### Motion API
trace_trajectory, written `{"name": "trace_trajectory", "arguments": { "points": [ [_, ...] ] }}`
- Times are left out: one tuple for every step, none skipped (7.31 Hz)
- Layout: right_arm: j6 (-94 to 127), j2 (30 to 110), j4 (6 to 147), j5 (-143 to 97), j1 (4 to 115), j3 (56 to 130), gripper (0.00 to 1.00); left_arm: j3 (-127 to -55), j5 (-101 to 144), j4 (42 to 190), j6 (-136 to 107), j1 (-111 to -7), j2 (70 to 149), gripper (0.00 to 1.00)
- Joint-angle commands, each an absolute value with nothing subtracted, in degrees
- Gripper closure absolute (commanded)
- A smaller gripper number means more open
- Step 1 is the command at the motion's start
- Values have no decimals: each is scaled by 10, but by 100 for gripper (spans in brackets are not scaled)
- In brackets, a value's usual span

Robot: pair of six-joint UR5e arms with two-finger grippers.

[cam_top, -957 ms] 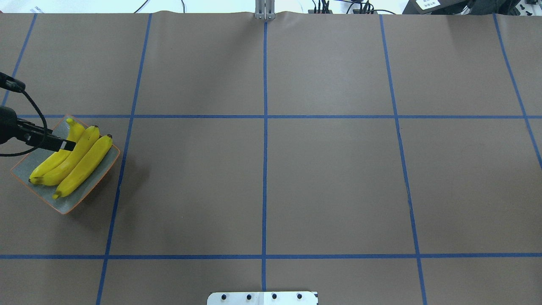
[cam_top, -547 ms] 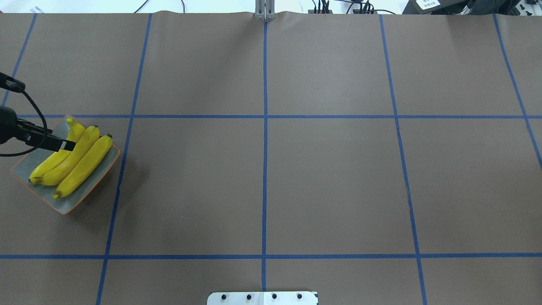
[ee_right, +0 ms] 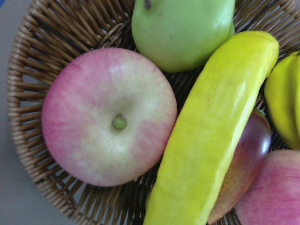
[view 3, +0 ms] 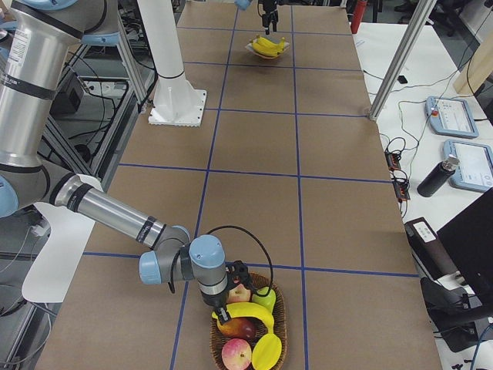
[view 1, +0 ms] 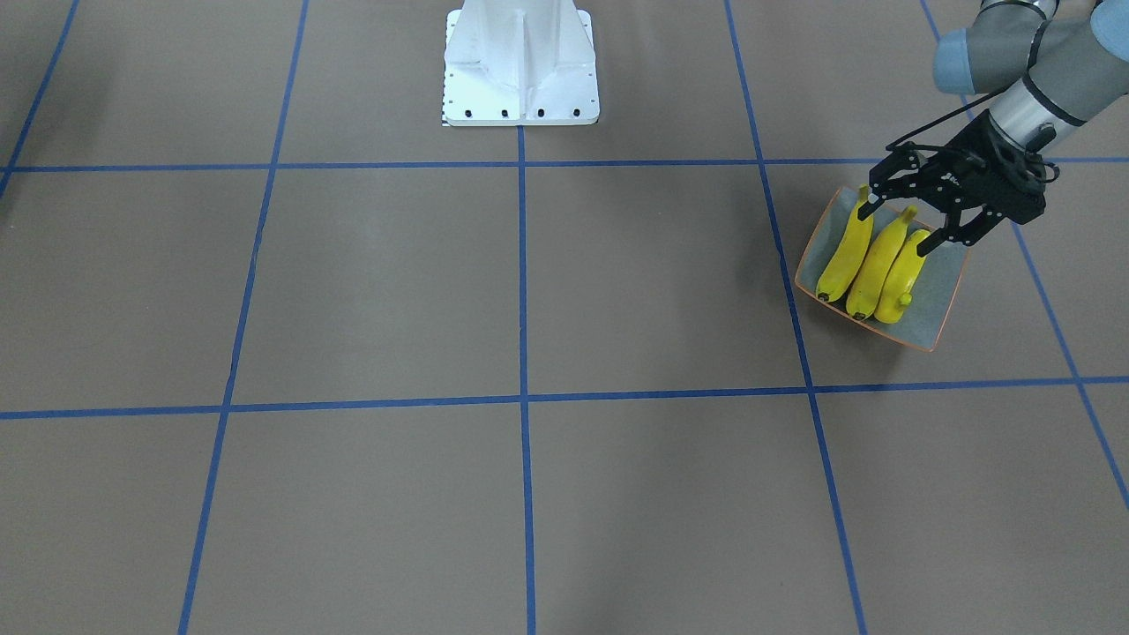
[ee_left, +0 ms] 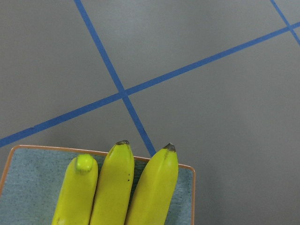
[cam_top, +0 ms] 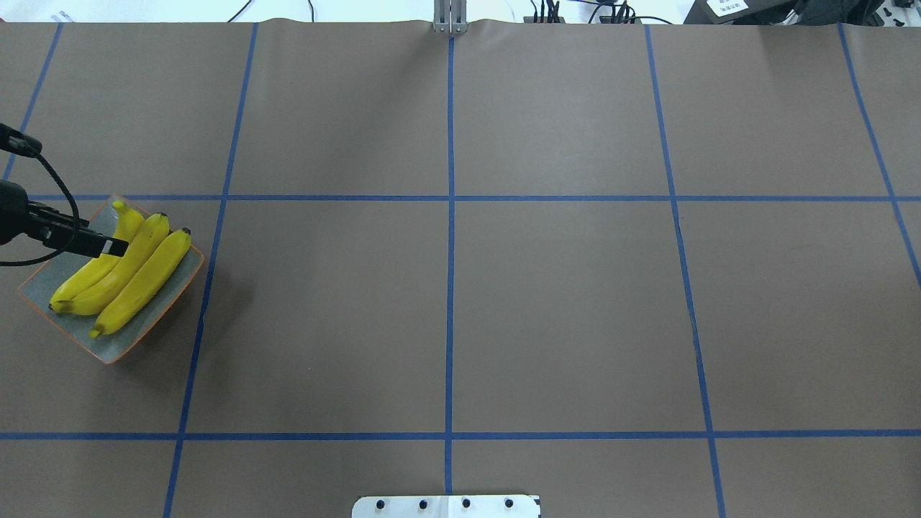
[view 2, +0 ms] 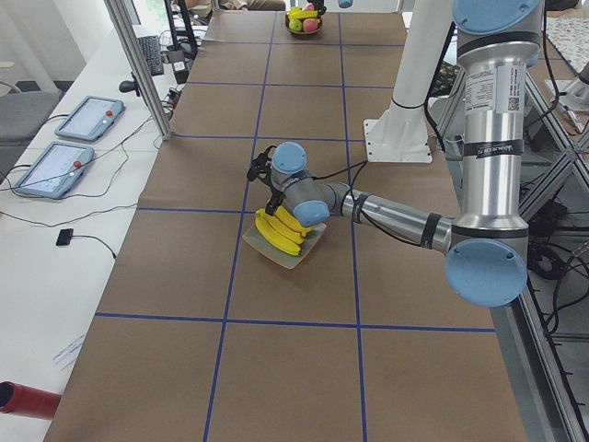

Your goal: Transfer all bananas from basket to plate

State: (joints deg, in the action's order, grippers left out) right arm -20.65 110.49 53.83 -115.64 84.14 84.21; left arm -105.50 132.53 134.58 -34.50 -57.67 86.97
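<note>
Found the counter [cam_top: 561,309] covered in matt brown paper, crossed by smooth blue tape lines [cam_top: 450,288]. Noted smooth, faintly glossy plastic-looking skins on the bananas [view 1: 873,260], set against the speckled, dull-glazed ceramic look of the plate [view 1: 940,291]. Saw rough woven wicker in the basket [ee_right: 33,65], a smooth satin sheen on the apple [ee_right: 108,117], and matt black on the left pincer [view 1: 906,229].

No text can be read anywhere. Dark vertical print is seen on the grey tube of the left arm [view 2: 479,92] and on that of the right arm [view 3: 14,65], but it is too small to be made out. A white label [cam_top: 727,6] is carried by a dark box [cam_top: 755,13] beyond the far right corner of the table [cam_top: 575,288]; its print is blurred.
</note>
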Motion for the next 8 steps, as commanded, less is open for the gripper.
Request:
{"name": "trace_trajectory", "arguments": {
  "points": [
    [-214, 1099, 540, -1150, 871, 865, 100, -1054, 1325, 1347, -346, -577, 868, 0],
    [-214, 1091, 544, -1150, 882, 878, 100, -1053, 1325, 1347, -346, -577, 868, 0],
    [-207, 1072, 548, -1153, 887, 880, 100, -1052, 1325, 1347, -346, -577, 869, 0],
    [-203, 1037, 573, -1156, 888, 880, 100, -1050, 1325, 1347, -346, -577, 871, 0],
    [-202, 984, 609, -1156, 887, 876, 100, -1049, 1325, 1347, -347, -576, 872, 0],
    [-201, 935, 641, -1157, 877, 876, 100, -1049, 1325, 1346, -347, -575, 875, 0],
    [-192, 892, 656, -1157, 856, 875, 100, -1049, 1325, 1346, -366, -574, 881, 0],
    [-140, 861, 657, -1157, 826, 878, 100, -1047, 1325, 1346, -383, -574, 897, 0]
  ]
}}
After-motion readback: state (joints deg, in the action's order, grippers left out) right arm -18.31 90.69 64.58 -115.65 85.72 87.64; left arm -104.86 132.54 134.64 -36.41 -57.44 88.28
